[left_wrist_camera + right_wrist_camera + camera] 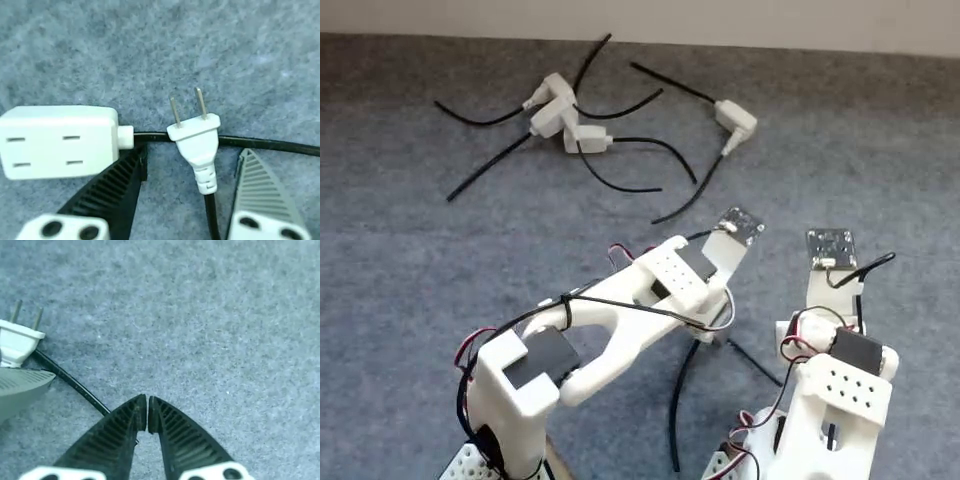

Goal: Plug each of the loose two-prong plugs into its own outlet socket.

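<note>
Left gripper gapes around a white two-prong plastic plug on the grey carpeted desk, just beside a white rectangular outlet socket; right gripper sits closed, empty.

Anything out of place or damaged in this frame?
Nothing looks damaged. The far pile of plugs and sockets is jumbled, black cords crossing. Inside the open left hand, a plug lies across the cord of the socket block.
</note>
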### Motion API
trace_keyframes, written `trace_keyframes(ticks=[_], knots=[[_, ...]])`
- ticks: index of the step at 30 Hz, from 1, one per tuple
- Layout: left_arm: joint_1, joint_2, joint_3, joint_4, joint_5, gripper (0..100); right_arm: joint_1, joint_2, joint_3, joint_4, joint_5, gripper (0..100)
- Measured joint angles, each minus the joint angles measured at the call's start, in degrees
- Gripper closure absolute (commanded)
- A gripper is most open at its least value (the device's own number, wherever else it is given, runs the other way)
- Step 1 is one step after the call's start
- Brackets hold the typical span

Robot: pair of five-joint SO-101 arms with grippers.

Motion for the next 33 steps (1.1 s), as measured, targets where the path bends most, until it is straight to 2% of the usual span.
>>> trace_keyframes(ticks=[5,10,16,24,29,33], knots=[[2.11,0.44,-0.97,0.0,0.09,100,0.0,0.0,0.0,0.0,0.0,97.9],[3.16,0.53,-1.05,0.7,-0.35,99,0.0,0.0,0.09,0.0,0.0,97.9],[1.85,0.53,-3.87,12.57,-8.09,99,0.0,0.0,0.09,0.0,0.0,97.9],[-15.21,-5.71,-8.44,26.73,-12.66,99,0.0,0.0,0.09,0.0,0.0,97.9],[-22.51,-12.48,-8.44,30.07,-17.67,99,-1.49,0.0,0.18,0.0,0.0,97.9],[-28.48,-14.07,-6.15,30.15,-18.2,99,-2.02,0.0,1.32,0.0,0.0,97.9]])
